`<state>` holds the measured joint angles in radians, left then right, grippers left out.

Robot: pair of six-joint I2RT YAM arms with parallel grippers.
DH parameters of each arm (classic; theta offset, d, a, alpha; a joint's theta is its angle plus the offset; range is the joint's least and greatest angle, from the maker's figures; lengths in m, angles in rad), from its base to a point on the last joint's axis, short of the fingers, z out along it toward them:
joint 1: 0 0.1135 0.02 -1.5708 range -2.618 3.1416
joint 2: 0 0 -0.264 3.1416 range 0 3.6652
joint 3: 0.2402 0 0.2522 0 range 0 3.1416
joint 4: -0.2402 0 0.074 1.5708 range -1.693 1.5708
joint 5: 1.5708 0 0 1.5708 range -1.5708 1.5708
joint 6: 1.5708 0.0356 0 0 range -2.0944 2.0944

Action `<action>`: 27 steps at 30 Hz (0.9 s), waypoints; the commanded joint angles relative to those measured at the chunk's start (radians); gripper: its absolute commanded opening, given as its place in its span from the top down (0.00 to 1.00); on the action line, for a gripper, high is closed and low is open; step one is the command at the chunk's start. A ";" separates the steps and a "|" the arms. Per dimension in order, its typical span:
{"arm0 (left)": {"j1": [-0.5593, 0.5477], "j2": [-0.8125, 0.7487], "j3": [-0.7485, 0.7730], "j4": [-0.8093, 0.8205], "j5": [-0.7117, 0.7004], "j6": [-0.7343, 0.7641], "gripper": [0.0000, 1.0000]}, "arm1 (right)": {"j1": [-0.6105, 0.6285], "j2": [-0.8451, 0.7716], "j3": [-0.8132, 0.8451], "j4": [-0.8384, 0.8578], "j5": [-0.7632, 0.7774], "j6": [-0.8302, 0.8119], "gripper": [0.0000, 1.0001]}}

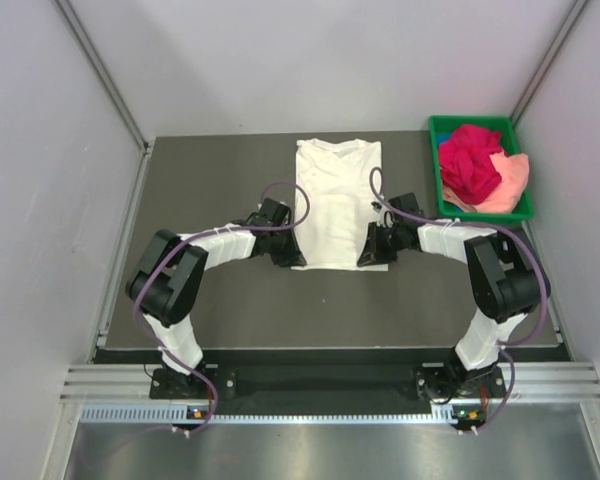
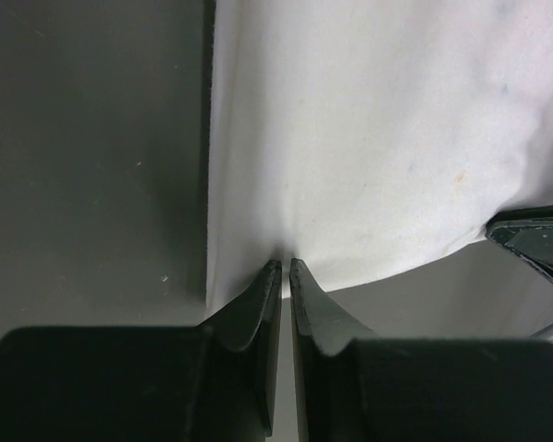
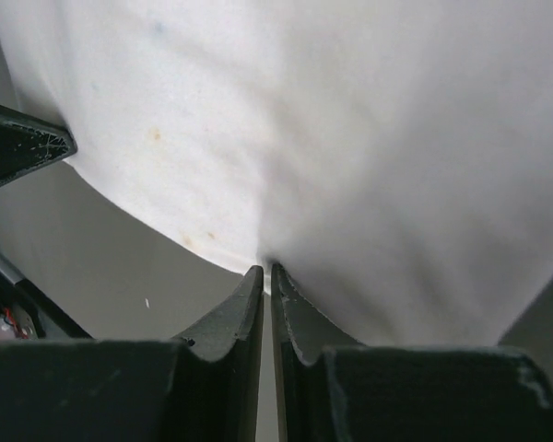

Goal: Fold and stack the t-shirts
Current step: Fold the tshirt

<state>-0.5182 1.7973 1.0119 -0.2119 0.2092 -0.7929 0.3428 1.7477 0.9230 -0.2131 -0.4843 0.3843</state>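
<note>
A cream-white t-shirt (image 1: 337,200) lies flat on the dark mat, collar at the far end, sides folded in to a narrow strip. My left gripper (image 1: 287,254) is at its near left corner, and the left wrist view shows the jaws pinched on the hem of the cream-white t-shirt (image 2: 369,138), my left gripper (image 2: 286,264) shut on it. My right gripper (image 1: 373,252) holds the near hem, well in from the right corner; in the right wrist view my right gripper (image 3: 265,271) is shut on the edge of the cloth (image 3: 350,157). A magenta-red t-shirt (image 1: 470,160) and a peach-pink t-shirt (image 1: 510,180) lie crumpled in the tray.
A green plastic tray (image 1: 436,170) stands at the far right of the mat (image 1: 220,170). Grey walls close in on the left, right and back. A metal rail (image 1: 330,385) runs along the near edge by the arm bases.
</note>
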 commanded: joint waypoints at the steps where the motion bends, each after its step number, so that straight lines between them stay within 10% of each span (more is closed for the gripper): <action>1: 0.004 0.011 -0.044 -0.138 -0.143 0.018 0.85 | -0.016 -0.059 -0.013 -0.040 0.082 -0.056 0.91; 22: 0.041 -0.139 0.028 -0.258 -0.105 0.087 0.69 | -0.044 -0.189 -0.055 -0.167 0.436 -0.025 0.80; 27: 0.090 -0.208 -0.053 -0.112 0.088 0.038 0.62 | -0.044 -0.307 -0.056 -0.236 0.505 0.246 0.61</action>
<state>-0.4515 1.6539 1.0004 -0.4274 0.1684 -0.7315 0.3061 1.5398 0.8402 -0.3969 -0.0719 0.4511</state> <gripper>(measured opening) 0.378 0.360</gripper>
